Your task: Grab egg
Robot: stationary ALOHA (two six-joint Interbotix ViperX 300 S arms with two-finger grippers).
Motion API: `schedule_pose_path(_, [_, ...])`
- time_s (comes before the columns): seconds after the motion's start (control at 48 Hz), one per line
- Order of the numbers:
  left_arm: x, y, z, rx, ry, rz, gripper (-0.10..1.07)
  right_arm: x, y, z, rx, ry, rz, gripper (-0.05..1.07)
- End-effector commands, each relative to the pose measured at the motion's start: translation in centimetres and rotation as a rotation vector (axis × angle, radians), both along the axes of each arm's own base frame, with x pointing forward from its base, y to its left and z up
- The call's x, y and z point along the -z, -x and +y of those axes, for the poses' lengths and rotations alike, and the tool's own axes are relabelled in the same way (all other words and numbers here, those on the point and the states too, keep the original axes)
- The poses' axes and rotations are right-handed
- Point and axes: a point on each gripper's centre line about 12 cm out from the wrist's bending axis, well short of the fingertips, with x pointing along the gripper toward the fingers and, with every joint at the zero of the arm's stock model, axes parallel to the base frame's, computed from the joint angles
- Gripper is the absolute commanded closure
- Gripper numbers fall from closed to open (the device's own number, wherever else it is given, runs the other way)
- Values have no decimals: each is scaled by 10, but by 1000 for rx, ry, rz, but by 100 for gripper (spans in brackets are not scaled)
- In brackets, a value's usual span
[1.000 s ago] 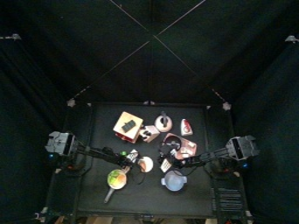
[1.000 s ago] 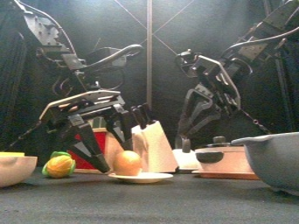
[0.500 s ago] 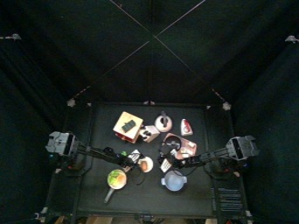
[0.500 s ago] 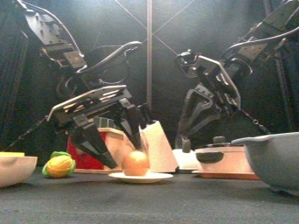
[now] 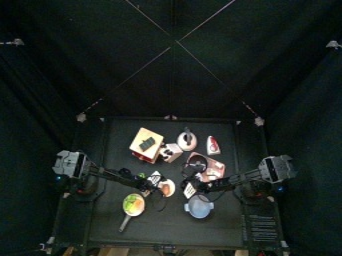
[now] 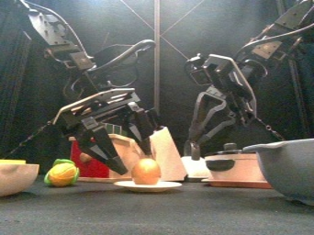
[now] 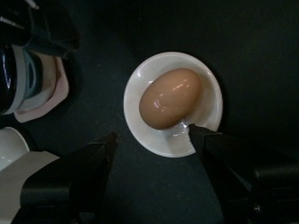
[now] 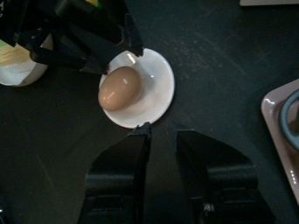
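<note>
1. One egg — whole and brown-orange — lies on a white plate on the black table, near the table's middle.
2. Two grippers hang close to the egg. The left gripper is just above and behind it, jaws spread wide, one on either side of the egg, not touching it.
3. The right gripper is near the egg on the other side; its jaws stand close together with a narrow gap, holding nothing.
4. One small yellow-green fruit sits left of the egg — beside one pale bowl at the edge.
5. One grey bowl stands to the egg's right.
</note>
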Motion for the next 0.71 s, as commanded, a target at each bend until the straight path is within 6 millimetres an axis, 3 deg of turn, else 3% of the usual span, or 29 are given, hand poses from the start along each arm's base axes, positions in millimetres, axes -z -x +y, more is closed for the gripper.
schedule_pose_path(0.0, [-17,-3,-2,-77,92,-43,-1,-15,-11,2,-2,-28,-50,37])
schedule_pose_path(0.208, [-19,0,-5,-219,242,-32,-1,-15,-10,4,19,-76,-52,37])
schedule_pose_path(0.375, [-23,3,-7,-461,501,-11,-1,-14,-6,2,6,-84,-52,37])
schedule_pose_path(0.542, [-20,1,-10,-466,516,-8,-1,-7,-10,-2,20,-97,-38,38])
schedule_pose_path(0.688, [-5,3,-11,-426,452,31,-1,5,-19,-9,47,-109,-16,38])
